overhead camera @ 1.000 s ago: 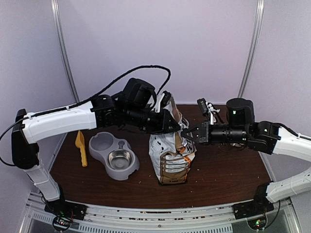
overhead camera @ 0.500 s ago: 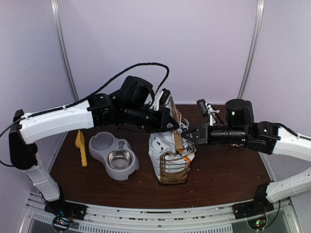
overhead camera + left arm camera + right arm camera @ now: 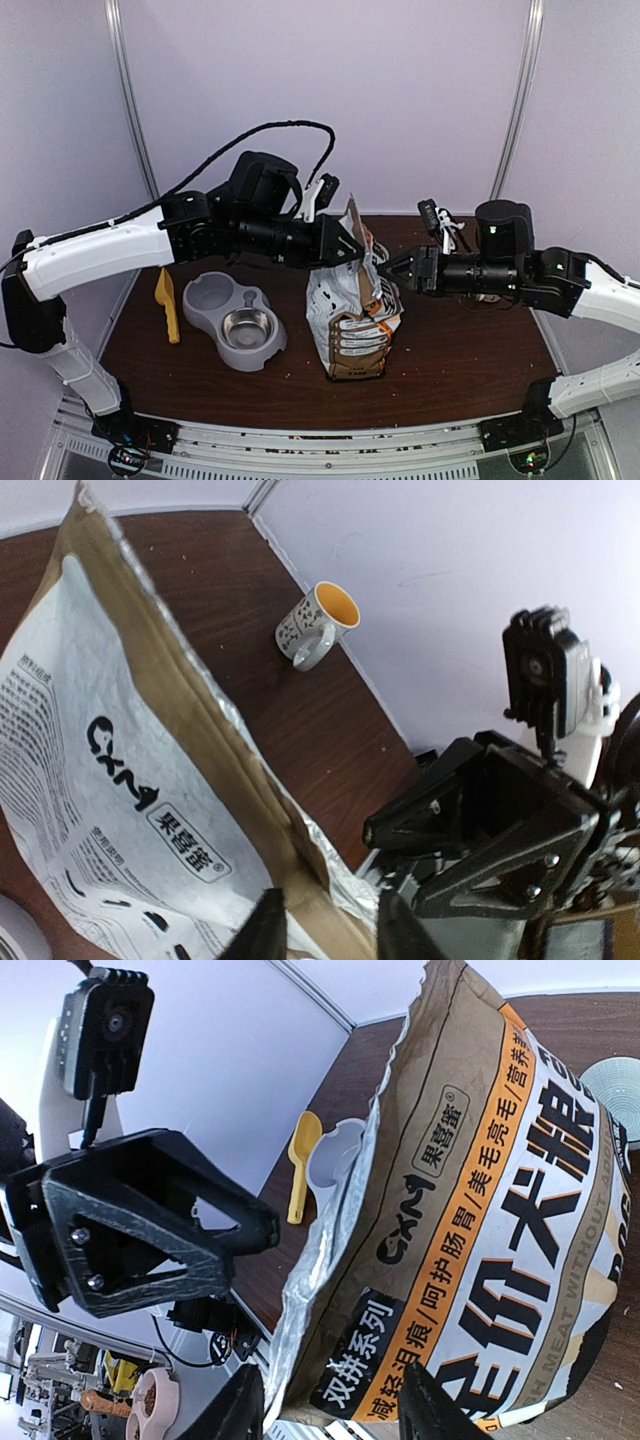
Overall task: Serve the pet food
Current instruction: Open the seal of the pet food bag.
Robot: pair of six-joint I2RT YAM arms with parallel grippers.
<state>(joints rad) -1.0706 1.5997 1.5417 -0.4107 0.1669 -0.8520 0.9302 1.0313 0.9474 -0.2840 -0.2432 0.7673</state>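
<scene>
The silver-white printed bag (image 3: 352, 318) with orange-brown trim stands upright in the middle of the table, its top torn open. The pet food is hidden; no kibble shows inside the bag. My left gripper (image 3: 352, 250) is at the bag's upper left edge. In the left wrist view (image 3: 330, 927) its fingers are apart, with the bag's rim (image 3: 250, 770) running between them. My right gripper (image 3: 386, 269) is at the bag's upper right edge. In the right wrist view (image 3: 335, 1407) its fingers stand wide apart around the bag's corner (image 3: 330, 1290). A grey double pet bowl (image 3: 213, 300) sits left of the bag.
A yellow scoop (image 3: 167, 303) lies left of the bowl and also shows in the right wrist view (image 3: 302, 1160). A patterned mug (image 3: 318, 627) with an orange inside stands by the right wall. The steel inset (image 3: 247, 327) of the bowl shows nothing in it.
My left arm has pulled back to the left and risen a little. My right arm has drawn back slightly to the right. The bag still stands upright.
</scene>
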